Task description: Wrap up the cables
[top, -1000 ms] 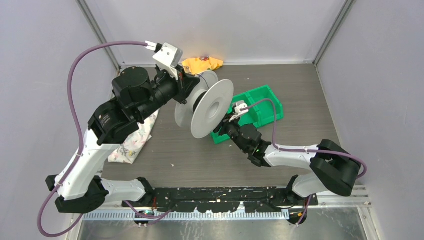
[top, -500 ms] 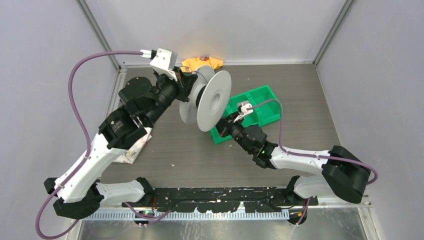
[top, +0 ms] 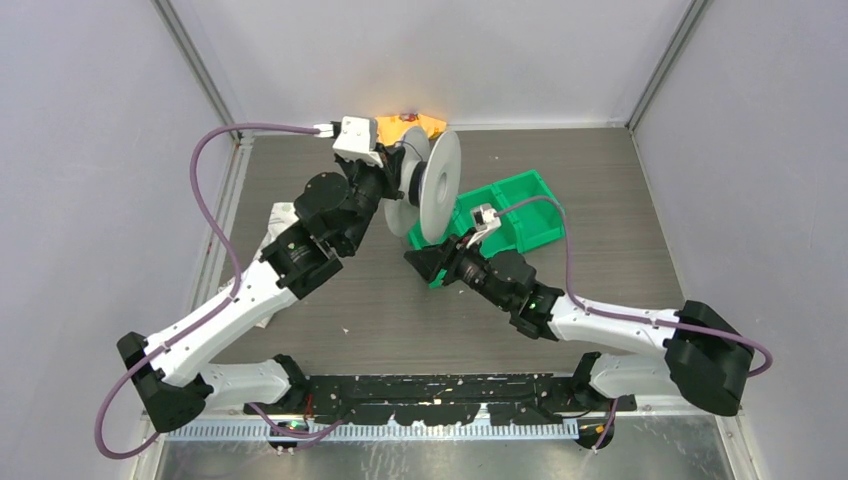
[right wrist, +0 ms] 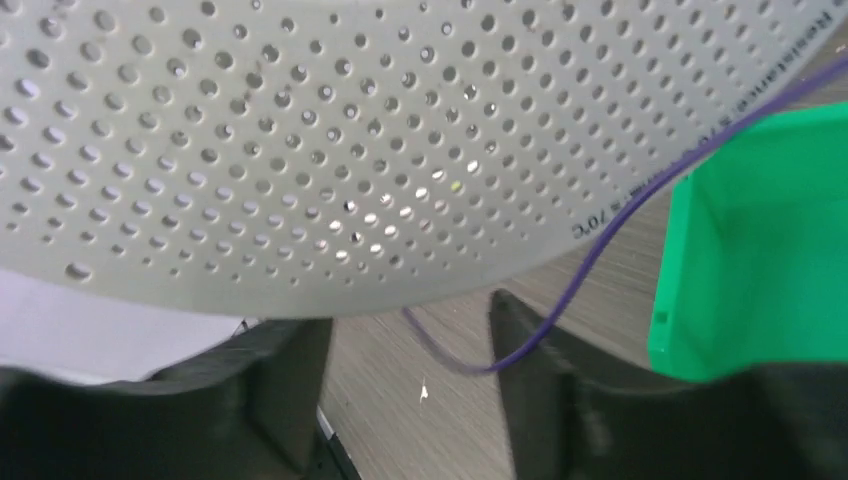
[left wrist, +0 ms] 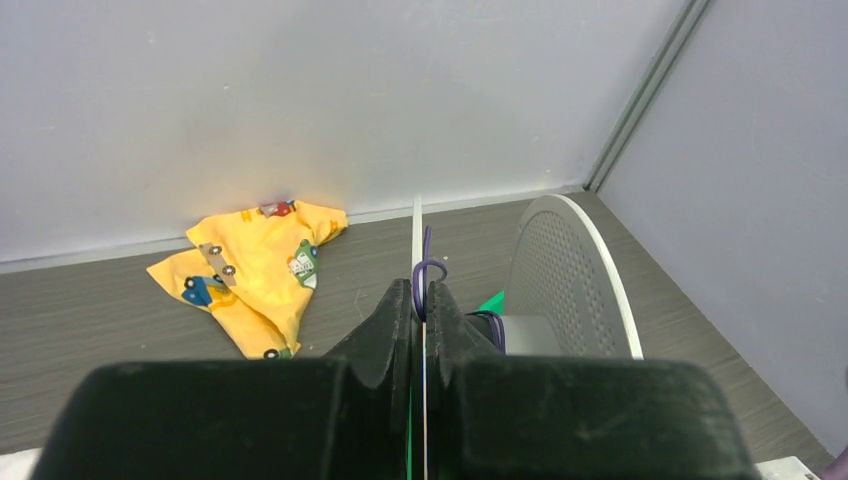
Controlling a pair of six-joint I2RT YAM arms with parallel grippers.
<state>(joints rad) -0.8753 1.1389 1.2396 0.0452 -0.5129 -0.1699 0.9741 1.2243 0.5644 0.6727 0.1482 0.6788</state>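
Note:
My left gripper is shut on one flange of the big pale perforated spool and holds it off the table, edge-on to the top view. In the left wrist view the thin flange edge sits between my fingers, with a loop of thin dark purple cable at the tips and a few turns on the hub. My right gripper is open just below the spool. In the right wrist view the cable hangs from the flange and sags across the gap of my right gripper.
A green bin lies right of the spool, close behind the right gripper, and also shows in the right wrist view. A yellow printed cloth lies at the back wall. A white patterned cloth lies under the left arm.
The left arm has lowered the spool a little, turning it edge-on. The right arm has moved a little, with its gripper now under the spool.

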